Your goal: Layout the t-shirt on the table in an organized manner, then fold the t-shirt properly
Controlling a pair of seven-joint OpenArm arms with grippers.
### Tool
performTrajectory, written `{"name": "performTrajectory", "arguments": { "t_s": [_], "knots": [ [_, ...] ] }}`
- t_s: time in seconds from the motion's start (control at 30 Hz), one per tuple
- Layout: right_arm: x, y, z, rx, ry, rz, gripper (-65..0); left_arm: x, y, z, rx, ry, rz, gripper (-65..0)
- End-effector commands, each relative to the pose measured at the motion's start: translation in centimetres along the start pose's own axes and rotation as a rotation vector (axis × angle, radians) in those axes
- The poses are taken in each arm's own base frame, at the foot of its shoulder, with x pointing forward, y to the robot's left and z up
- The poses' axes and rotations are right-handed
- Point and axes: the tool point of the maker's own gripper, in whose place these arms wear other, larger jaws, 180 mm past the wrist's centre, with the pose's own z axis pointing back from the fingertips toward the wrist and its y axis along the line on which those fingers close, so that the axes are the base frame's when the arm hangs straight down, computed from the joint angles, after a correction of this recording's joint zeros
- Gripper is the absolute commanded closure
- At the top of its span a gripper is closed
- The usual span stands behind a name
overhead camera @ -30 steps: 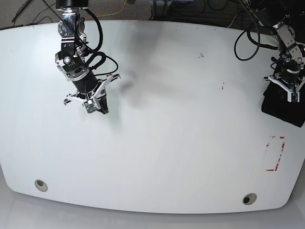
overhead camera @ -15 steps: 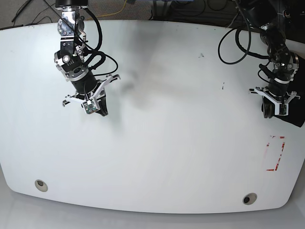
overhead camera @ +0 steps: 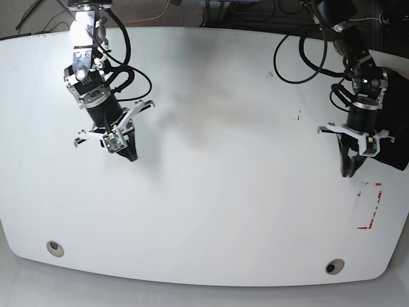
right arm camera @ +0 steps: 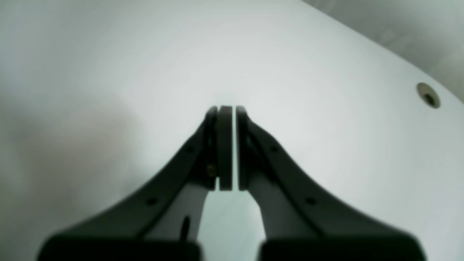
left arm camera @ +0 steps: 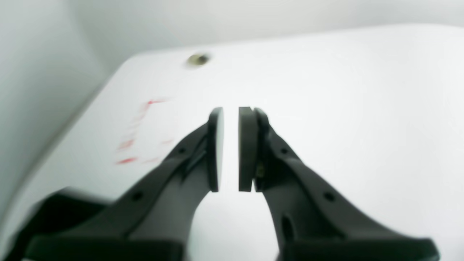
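Black fabric t-shirt (overhead camera: pixel 395 148) sat bunched at the glossy white table's (overhead camera: pixel 223 204) edge, beside a red outline mark (overhead camera: pixel 370 206). Left gripper (overhead camera: pixel 349 170) was near it, pads slightly apart, empty; right gripper (overhead camera: pixel 130 155) was closed, empty.

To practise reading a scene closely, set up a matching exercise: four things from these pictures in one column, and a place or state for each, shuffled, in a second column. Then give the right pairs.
Column 1
1. t-shirt
2. left gripper
3. right gripper
4. red outline mark

Column 2
A. drawn on the table, near the base view's lower right corner
B. black heap at the table's edge, on the right of the base view
C. empty, jaws a narrow slit apart, beside the heap
D. empty, jaws shut, over the bare part on the base view's left

Pairs: 1-B, 2-C, 3-D, 4-A
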Motion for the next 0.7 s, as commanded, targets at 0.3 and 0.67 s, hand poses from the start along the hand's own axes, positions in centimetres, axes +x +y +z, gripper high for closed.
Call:
{"name": "performTrajectory", "arguments": {
  "t_s": [0.3,0.67],
  "knots": [
    [-2.1,-1.7,2.9,-0.057,0.004,-0.009,-1.9,0.1,-6.9,1.9,-0.112,-0.108,0.052,-6.1],
    [-6.3,-0.2,6.5,-0.033,0.125,-0.032,-1.9,-1.3,-9.8,7.9,-0.165,-0.036,0.057,-6.1]
  ]
}}
